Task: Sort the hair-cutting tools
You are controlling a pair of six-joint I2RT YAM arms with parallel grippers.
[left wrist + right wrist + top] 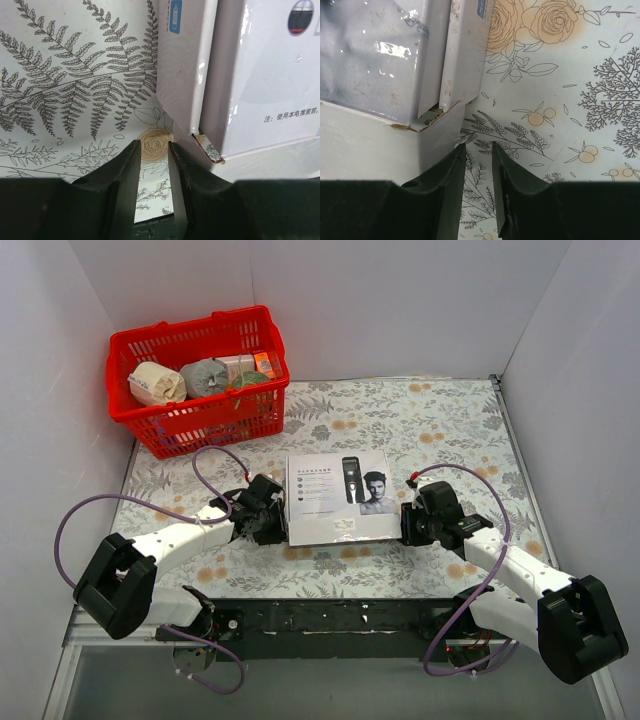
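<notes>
Jaws slightly parted, clasping nothing — my left gripper (154, 146) and right gripper (478, 145) flank the closed clipper box (322, 516).

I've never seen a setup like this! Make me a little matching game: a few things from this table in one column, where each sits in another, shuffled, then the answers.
Things
1. red basket
2. box with a man's picture
3. left hand
4. right hand

Places
A. at the box's right side, low on the table
B. far left corner
C. middle of the flowered cloth
D. at the box's left side, low on the table

Pairs: 1-B, 2-C, 3-D, 4-A
</notes>
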